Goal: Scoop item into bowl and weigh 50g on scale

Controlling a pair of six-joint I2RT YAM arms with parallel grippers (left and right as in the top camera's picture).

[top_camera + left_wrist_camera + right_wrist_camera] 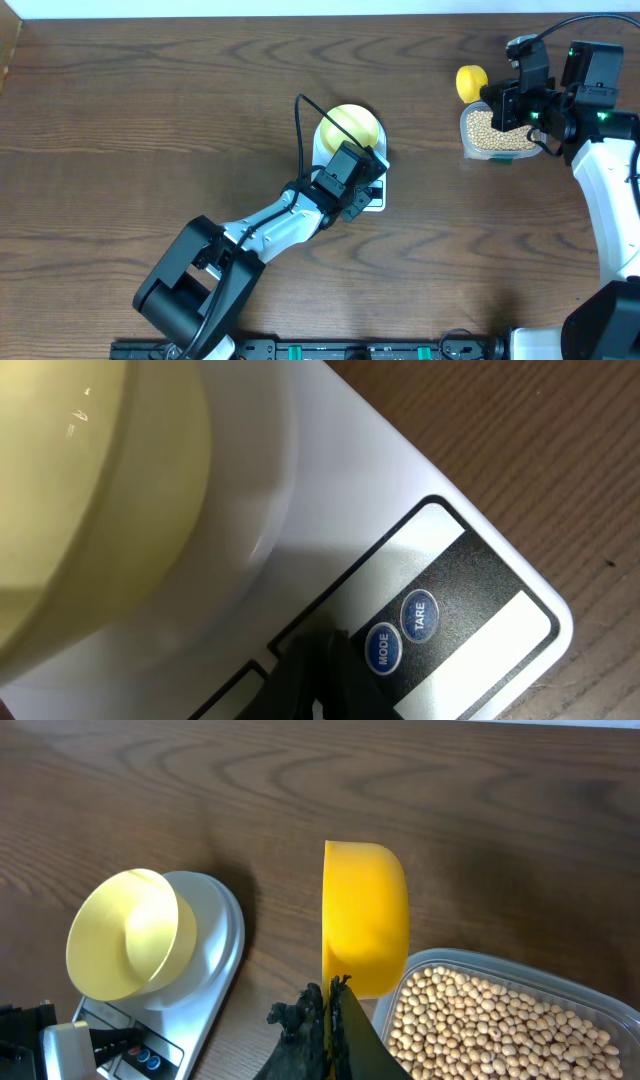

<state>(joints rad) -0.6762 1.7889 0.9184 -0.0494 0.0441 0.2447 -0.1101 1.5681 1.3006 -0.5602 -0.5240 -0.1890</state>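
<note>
Your left pincer (318, 665) is pinched shut on nothing. Its tips are down at the scale's (330, 470) front panel, just beside the MODE button (383, 648), with the TARE button (419, 615) next along. You cannot tell whether it is pressing anything. The pale bowl (130, 935) sits on the scale's platform and looks empty.

Your right pincer (330, 1005) is closed too. The yellow scoop (365, 915) juts from its tips, so it is likely gripped by a handle you cannot see. The scoop hangs at the rim of the clear tub (520, 963), which is full of beans (490, 1020), and no beans show in it.

Setup looks done: bowl placed, scoop in hand. All the scooping and the 50 g reading are left.
</note>
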